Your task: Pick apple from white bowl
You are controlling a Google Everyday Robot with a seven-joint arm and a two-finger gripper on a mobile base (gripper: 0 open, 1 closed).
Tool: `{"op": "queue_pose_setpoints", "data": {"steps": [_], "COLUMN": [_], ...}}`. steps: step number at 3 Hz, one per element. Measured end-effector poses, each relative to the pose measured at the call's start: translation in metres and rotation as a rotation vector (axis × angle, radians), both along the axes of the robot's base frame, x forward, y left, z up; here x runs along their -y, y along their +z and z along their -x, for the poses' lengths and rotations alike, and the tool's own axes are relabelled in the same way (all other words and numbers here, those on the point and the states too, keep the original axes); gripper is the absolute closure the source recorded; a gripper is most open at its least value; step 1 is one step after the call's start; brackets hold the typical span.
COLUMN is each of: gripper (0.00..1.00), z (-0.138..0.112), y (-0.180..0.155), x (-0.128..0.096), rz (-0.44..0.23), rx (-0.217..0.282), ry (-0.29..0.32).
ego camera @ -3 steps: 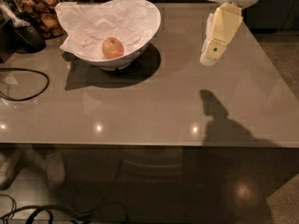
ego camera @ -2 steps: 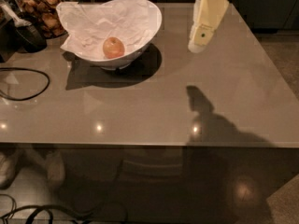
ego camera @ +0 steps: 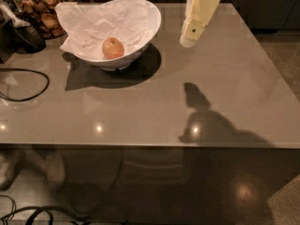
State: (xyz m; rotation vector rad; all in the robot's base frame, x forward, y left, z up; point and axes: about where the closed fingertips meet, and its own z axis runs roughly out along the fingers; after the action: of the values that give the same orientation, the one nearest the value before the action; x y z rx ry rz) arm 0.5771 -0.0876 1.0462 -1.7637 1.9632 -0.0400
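Note:
The apple [ego camera: 113,48] is small, round and reddish-orange with a yellowish patch. It lies on crumpled white paper inside the wide white bowl [ego camera: 140,50] at the back left of the grey table. My gripper [ego camera: 188,40] is cream-coloured and hangs in the air to the right of the bowl, above the table, its tip pointing down and left. It holds nothing and is apart from the bowl and the apple.
A dark jar of brown snacks [ego camera: 41,11] stands behind the bowl at the far left. A black cable loop [ego camera: 26,86] lies on the table's left side. The table's front edge [ego camera: 150,146] runs across the lower middle. The gripper's shadow [ego camera: 197,97] falls right of centre.
The gripper has moved left, from the table's right side toward the bowl. Its shadow has moved left with it. The apple and the bowl have not moved.

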Motion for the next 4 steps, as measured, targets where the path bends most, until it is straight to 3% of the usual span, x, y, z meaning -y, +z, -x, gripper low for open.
{"op": "queue_pose_setpoints", "data": {"steps": [1, 3, 4], "gripper": [0.00, 0.00, 0.00], "z": [-0.062, -0.071, -0.088], "y": [-0.004, -0.001, -0.010], "x": [-0.038, -0.044, -0.068], "rz": [-0.031, -0.067, -0.100], "rx": [0.004, 0.033, 0.004], "ry": [0.015, 0.016, 0.038]}}
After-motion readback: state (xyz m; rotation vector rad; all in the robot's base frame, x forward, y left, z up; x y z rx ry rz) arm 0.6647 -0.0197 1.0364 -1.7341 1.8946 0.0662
